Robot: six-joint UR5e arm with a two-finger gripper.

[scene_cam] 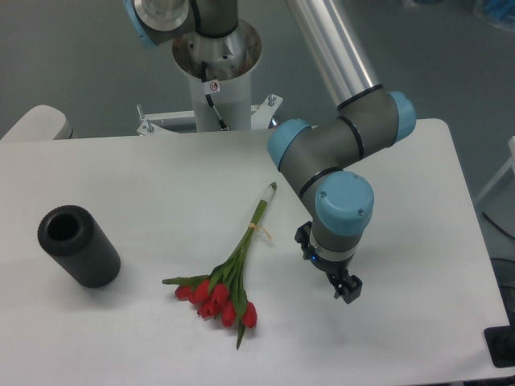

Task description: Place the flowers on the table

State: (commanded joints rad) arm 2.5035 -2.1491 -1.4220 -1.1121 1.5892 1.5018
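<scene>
From the fixed camera, looking down over the worktop [121, 169], I see the flowers [228, 277] lying flat on its white surface, near the front and a little left of centre. The red heads cluster toward the front edge, with one green leaf sticking out to the left and another trailing forward. The long green stems run up and to the right, away from the camera, ending in a pale tip. A pale band is tied around them about midway along. Nothing holds the bunch; it rests on the worktop by itself.

My fingers [346, 288] are to the right of the stems and clearly apart from them, pointing down toward the worktop. They pinch nothing. They show only as a small dark shape below my blue-capped wrist, but they are spread open; I cannot tell whether they touch the surface.

A dark grey hollow cylinder [78, 245] stands upright at the left of the worktop, its open end facing up, well apart from the flowers.

Behind the worktop stands my white base column [216, 76]. It carries a small round label with a red ring, too small to read. I can make out no other writing or brand marks.
</scene>
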